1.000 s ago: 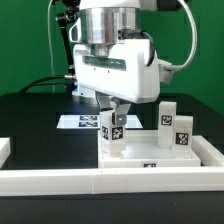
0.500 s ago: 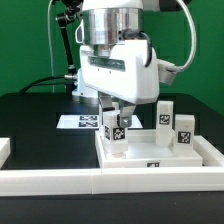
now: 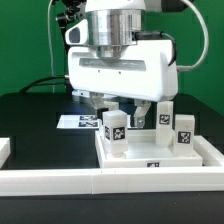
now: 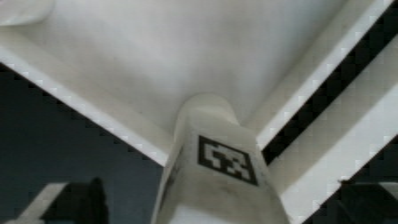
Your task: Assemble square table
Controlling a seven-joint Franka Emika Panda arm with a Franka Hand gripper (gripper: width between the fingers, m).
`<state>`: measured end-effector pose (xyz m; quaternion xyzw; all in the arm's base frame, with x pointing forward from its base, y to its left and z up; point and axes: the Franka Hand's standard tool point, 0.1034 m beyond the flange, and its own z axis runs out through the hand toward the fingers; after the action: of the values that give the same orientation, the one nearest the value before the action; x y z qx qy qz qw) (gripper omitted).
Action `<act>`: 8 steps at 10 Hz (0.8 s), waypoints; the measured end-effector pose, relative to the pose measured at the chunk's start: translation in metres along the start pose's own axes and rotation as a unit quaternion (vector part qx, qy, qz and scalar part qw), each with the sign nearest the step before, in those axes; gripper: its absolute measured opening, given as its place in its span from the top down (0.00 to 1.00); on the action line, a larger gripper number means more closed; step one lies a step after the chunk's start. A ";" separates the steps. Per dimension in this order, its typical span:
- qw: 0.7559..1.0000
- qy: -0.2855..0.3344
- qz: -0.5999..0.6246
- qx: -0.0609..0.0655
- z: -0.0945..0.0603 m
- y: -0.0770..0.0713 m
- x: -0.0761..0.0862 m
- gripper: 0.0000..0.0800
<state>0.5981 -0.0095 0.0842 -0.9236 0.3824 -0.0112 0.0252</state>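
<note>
Leg [image 3: 116, 135] upright on tabletop [image 3: 200, 158]; jaws now spread wide, released, unlike earlier grip.

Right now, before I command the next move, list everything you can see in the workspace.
Tabletop: one, white square slab, lying flat against the border wall.
Legs: four visible, white blocks with black-and-white tags, standing upright on the tabletop; one at the near corner on the exterior view's left, two toward the right. The fourth is partly hidden behind the near left leg.
Border wall: one, long white, along the front.
Marker board: one, flat white with printed tags, behind the tabletop on the black table.
Gripper: one, white, jaws open, above the near leg, holding nothing.
</note>
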 end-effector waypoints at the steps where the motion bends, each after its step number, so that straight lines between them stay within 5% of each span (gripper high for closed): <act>1: 0.999 0.000 -0.044 0.000 0.000 0.000 0.000 0.19; 8: 0.952 0.004 -0.306 0.000 -0.001 0.000 0.003 0.19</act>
<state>0.5999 -0.0119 0.0857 -0.9962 0.0820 -0.0226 0.0191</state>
